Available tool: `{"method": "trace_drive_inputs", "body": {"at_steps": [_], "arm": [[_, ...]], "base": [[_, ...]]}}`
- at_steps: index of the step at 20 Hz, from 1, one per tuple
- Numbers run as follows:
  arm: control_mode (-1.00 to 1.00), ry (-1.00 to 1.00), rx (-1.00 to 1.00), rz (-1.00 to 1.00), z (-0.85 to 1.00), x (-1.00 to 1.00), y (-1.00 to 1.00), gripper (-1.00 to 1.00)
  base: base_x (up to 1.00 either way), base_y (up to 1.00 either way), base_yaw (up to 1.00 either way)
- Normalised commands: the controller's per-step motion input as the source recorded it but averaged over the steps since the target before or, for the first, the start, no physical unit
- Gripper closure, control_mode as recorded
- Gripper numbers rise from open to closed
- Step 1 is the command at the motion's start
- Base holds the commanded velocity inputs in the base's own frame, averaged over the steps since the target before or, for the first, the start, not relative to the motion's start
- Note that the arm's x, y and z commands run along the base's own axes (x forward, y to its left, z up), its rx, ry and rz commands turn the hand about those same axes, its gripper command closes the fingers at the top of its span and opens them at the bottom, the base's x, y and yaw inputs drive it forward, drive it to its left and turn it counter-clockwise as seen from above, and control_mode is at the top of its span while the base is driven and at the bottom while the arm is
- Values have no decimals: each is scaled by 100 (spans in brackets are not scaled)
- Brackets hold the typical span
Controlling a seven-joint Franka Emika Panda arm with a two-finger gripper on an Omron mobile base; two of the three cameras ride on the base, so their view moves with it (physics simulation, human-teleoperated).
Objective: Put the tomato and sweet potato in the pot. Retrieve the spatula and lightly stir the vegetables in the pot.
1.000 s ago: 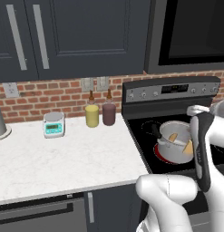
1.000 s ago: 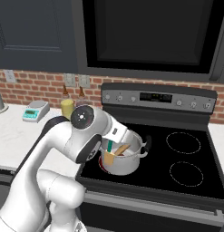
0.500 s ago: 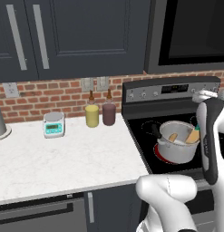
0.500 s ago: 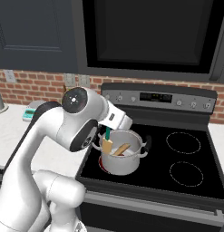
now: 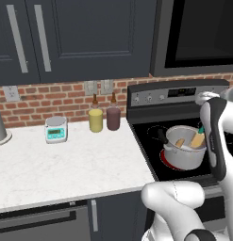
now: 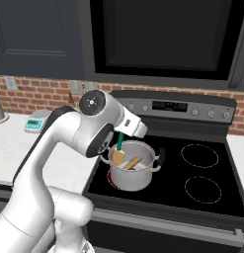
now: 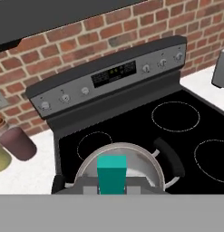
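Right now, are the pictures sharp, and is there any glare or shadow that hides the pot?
Left base view: evenly lit, slightly soft, the pot plain beside the white arm. Right base view: no glare, the arm covers part of the rim. Hand view: sharp, the teal spatula handle hides the pot's inside.

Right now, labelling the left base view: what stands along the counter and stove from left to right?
Grey vessel at the edge → small scale → yellow jar → maroon jar → pot on the stove, the spatula leaning inside it.

Yellow jar point(image 5: 95, 120), maroon jar point(image 5: 113, 117), small scale point(image 5: 56, 130) on white counter point(image 5: 66, 164).
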Motion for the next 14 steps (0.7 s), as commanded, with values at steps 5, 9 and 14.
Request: {"method": "trace_drive_inputs", "body": {"at_steps": [5, 9, 14], "arm": [[-100, -15, 0, 1, -50, 35, 0, 100], [-100, -17, 0, 1, -33, 28, -1, 100], [-100, -2, -1, 0, -29, 24, -13, 100]], "base": [[0, 0, 0], [0, 0, 0], [0, 0, 0]]}}
